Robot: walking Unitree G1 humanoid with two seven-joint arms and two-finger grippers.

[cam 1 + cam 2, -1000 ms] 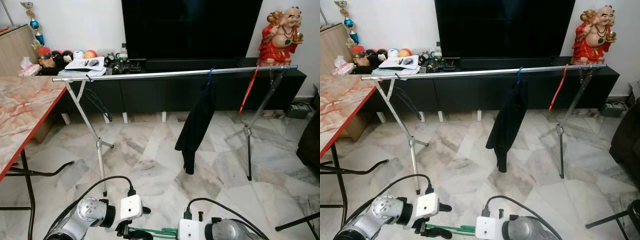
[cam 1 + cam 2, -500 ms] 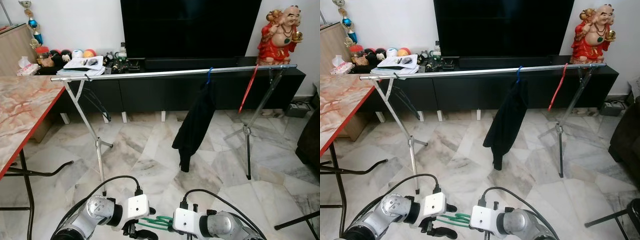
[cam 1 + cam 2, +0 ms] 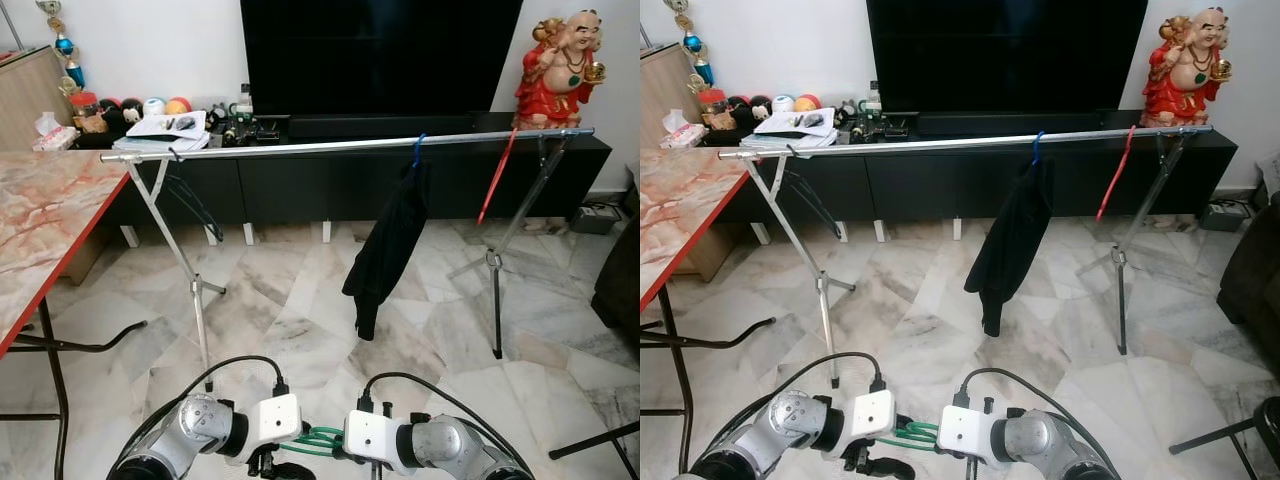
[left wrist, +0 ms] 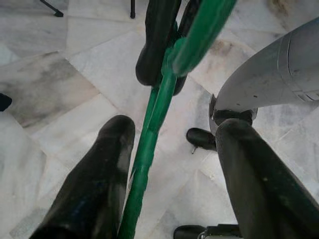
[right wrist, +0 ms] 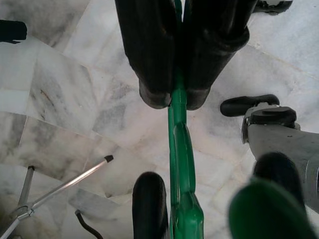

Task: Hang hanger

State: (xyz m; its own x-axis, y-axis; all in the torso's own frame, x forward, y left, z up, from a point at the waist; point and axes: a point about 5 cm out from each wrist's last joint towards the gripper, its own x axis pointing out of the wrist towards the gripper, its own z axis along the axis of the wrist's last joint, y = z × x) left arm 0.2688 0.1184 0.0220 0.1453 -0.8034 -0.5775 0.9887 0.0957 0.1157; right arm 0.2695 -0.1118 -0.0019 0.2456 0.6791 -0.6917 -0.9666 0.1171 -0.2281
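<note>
A green plastic hanger (image 3: 318,440) is held low over the marble floor, between my two arms. My right gripper (image 5: 175,99) is shut on the hanger's bar (image 5: 178,149). My left gripper (image 4: 174,129) is open, and the green bar (image 4: 149,134) runs between its spread fingers, close to one of them. Ahead stands a long silver rail (image 3: 350,146) on tripod legs. A black garment (image 3: 385,250) hangs from it on a blue hook, and a red hanger (image 3: 497,178) hangs further right.
A marble-topped table with a red edge (image 3: 40,220) stands at the left. Behind the rail is a black TV cabinet (image 3: 300,180) with a red statue (image 3: 560,70) on it. The rack's tripod legs (image 3: 200,300) reach onto the floor. Dark furniture (image 3: 620,280) sits at the right edge.
My two arms have drawn closer together and the right one has risen in the view, with the green hanger between them. The whole picture has shifted slightly.
</note>
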